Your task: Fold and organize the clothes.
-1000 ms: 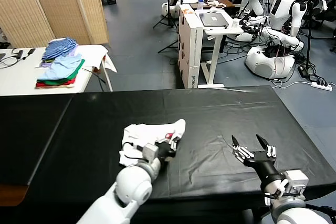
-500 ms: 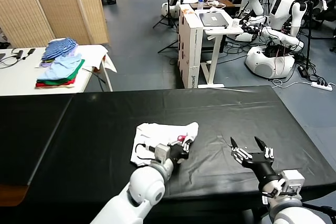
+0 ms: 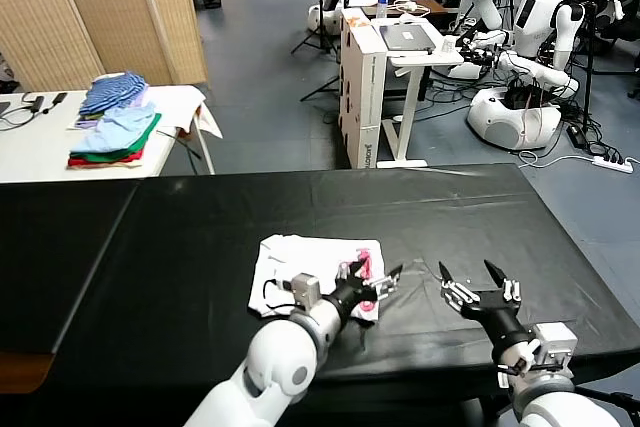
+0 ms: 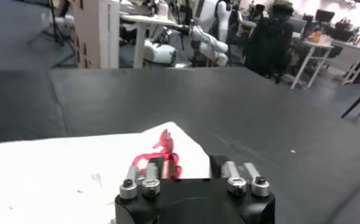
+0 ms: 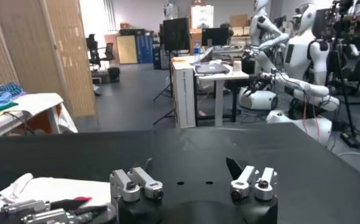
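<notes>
T-shirt [image 3: 310,265] lies folded flat on your black table [image 3: 180,237], toward the near edge, its pink-red print [image 3: 362,265] at the corner by your left gripper [image 3: 375,285]. Your left forearm covers its near hem, so you cannot read the fold there. A second ago that gripper pinched the cloth; now its fingers stand spread, holding nothing, and the shirt sits farther right. Your right gripper [image 3: 478,282] hovers spread and empty just beside. Bare tabletop stretches left and behind.
</notes>
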### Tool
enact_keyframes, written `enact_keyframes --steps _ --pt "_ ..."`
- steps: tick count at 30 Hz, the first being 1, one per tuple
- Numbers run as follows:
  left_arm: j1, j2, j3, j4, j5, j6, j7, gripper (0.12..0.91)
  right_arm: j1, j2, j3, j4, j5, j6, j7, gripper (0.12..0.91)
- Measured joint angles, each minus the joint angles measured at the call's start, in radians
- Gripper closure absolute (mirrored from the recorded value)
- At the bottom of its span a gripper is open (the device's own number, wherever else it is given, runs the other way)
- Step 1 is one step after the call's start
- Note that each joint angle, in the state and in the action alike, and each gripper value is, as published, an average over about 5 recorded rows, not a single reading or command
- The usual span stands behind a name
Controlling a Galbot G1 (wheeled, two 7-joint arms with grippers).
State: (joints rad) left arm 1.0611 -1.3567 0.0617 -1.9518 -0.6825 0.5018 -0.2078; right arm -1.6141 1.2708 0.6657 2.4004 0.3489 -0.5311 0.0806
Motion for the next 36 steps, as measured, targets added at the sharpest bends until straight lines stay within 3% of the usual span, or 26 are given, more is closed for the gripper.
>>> enact_keyframes --steps 3,7,11,15,20,25,36 --pt "0.021 0.026 -0.039 -0.044 0.090 -0.030 0.057 0.124 -0.008 -0.018 -0.020 -0.013 -0.078 0.042 -0.044 0.118" --pt "0.068 0.101 -0.110 -0.108 0.358 -0.026 0.110 0.123 -0.013 -0.046 -0.072 -0.040 -0.202 0.101 -0.075 0.118" --pt "0.151 0.190 -0.186 -0.164 0.611 -0.014 0.130 0.123 -0.004 -0.064 -0.150 -0.087 -0.294 0.133 -0.079 0.118" --pt "0.242 0.246 -0.252 -0.195 0.762 0.028 0.136 0.123 0.008 -0.075 -0.225 -0.138 -0.347 0.144 -0.081 0.118" --pt "0.335 0.275 -0.281 -0.222 0.833 0.065 0.149 0.123 0.013 -0.088 -0.301 -0.192 -0.398 0.157 -0.082 0.118" --pt "0.392 0.272 -0.286 -0.244 0.810 0.086 0.149 0.123 0.004 -0.088 -0.357 -0.213 -0.428 0.162 -0.085 0.118" --pt "0.409 0.251 -0.285 -0.236 0.782 0.082 0.129 0.123 0.030 -0.084 -0.396 -0.265 -0.451 0.166 -0.077 0.118"
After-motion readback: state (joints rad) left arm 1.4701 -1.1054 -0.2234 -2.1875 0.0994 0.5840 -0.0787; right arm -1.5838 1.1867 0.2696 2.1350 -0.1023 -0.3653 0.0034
